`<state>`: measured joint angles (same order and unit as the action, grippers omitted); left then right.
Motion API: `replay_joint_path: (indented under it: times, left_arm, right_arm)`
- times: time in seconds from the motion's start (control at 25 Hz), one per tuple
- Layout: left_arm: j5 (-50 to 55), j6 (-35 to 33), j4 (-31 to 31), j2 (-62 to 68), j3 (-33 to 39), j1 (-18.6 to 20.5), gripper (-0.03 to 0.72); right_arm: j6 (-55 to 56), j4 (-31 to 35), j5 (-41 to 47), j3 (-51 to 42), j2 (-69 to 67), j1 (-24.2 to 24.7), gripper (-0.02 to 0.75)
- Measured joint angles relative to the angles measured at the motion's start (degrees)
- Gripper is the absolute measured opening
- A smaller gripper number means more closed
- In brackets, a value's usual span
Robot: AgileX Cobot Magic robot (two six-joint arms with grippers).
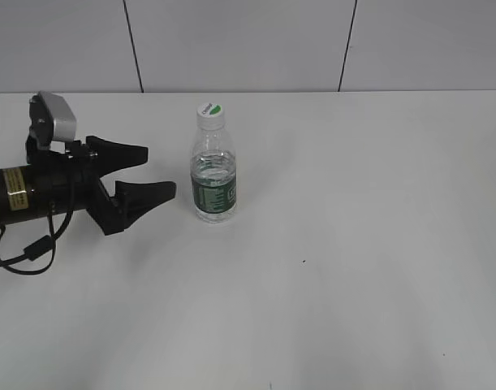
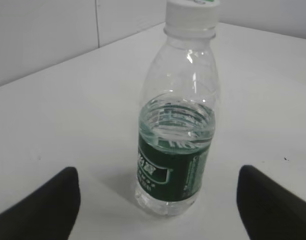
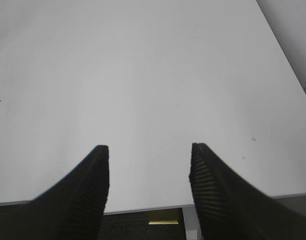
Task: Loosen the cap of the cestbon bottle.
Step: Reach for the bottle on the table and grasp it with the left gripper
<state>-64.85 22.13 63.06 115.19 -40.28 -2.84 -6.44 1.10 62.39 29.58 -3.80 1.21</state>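
The cestbon bottle point(image 1: 213, 175) stands upright on the white table, clear with a dark green label band. Its white cap point(image 1: 209, 112) with a green patch sits on the neck. My left gripper point(image 1: 158, 172) is open and empty, just left of the bottle at label height, not touching it. In the left wrist view the bottle point(image 2: 177, 135) stands ahead between the two spread fingertips point(image 2: 158, 200), and the cap point(image 2: 192, 14) is at the top edge. My right gripper point(image 3: 148, 150) is open and empty over bare table; it does not show in the exterior view.
The white table point(image 1: 353, 244) stretches around the bottle. A grey panelled wall point(image 1: 248, 41) stands behind. The right wrist view shows the table's edge point(image 3: 142, 207) and dark floor below it.
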Motion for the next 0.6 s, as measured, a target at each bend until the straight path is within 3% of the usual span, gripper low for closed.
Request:
replay_joint_path:
  times: [0.6]
  left_arm:
    - [-4.05, 14.52, 14.87, 15.55, -20.7, -1.8, 0.58]
  right_arm:
    - [1.06, 0.0, 0.0, 0.0, 0.0, 0.0, 0.403]
